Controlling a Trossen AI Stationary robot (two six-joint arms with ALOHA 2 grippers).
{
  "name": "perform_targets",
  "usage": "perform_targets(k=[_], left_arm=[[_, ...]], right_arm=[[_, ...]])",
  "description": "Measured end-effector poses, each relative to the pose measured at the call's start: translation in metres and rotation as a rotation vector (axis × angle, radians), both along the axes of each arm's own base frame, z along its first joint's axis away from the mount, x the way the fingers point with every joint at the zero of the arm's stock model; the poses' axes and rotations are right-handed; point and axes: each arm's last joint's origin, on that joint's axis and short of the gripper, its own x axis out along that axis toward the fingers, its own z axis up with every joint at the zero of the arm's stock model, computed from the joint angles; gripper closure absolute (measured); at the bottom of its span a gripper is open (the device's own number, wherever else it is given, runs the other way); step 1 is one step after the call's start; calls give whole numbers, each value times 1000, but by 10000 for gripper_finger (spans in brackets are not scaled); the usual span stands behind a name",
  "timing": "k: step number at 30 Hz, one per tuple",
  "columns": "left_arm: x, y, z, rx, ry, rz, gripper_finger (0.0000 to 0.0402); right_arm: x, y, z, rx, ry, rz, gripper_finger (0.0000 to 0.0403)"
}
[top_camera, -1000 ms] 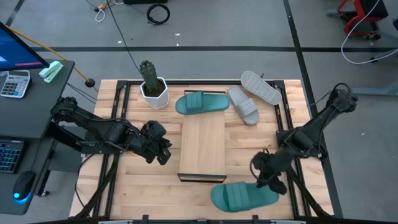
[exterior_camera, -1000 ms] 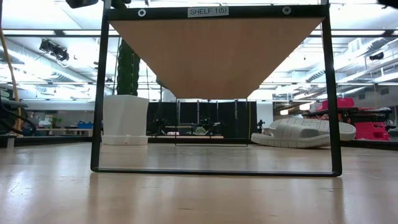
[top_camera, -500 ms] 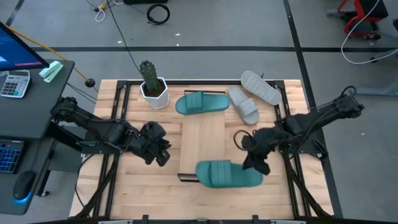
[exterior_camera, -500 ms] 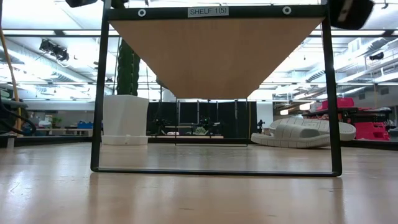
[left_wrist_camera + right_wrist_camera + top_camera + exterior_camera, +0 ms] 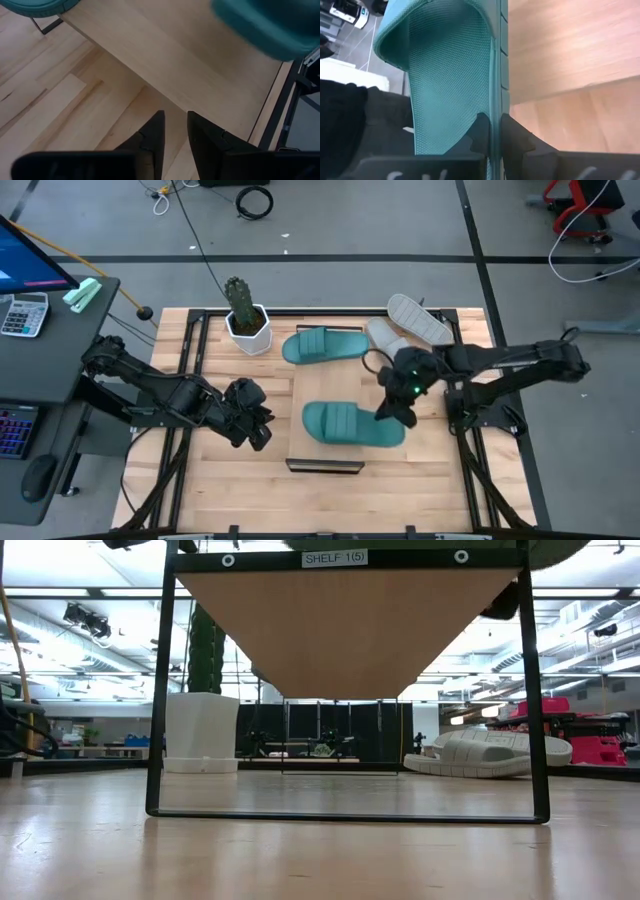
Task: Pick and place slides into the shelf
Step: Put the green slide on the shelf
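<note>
— High view first: what is different from a second ago?

— My right arm has swung inward from the near right edge of the table [image 5: 200, 480], and the teal slide [image 5: 350, 423] I carry now hangs over the near half of the shelf [image 5: 325, 385] instead of lying beyond its end. My right gripper [image 5: 392, 413] sits at the sandal's outer end, fingers pinched on its edge; the right wrist view shows that edge [image 5: 492, 75] clamped between them, with shelf wood beyond.

— And the rest of the slides?

— Unmoved. The second teal slide [image 5: 324, 345] lies on the shelf's far end, ahead of my gripper, and the two grey slides [image 5: 405, 330] rest just behind my wrist, across the shelf from the cactus pot [image 5: 246, 325].

— Your left gripper?

— It waits to the left of the shelf [image 5: 250, 415], fingers nearly together and empty.

— So where does that leave the job?

— I judge this sandal is nearly placed; lowering and releasing remain, then two more.
</note>
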Motion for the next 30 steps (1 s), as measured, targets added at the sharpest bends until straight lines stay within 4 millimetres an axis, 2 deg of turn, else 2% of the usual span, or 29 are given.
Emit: perform_targets(k=[11, 24, 30], left_arm=[[0, 0, 0, -16, -6, 16, 312], [0, 0, 0, -36, -13, 37, 321], [0, 0, 0, -41, -18, 50, 318]], right_arm=[[15, -37, -15, -30, 4, 2, 373], [59, -80, 16, -186, -79, 6, 373], [62, -89, 14, -200, 3, 41, 373]])
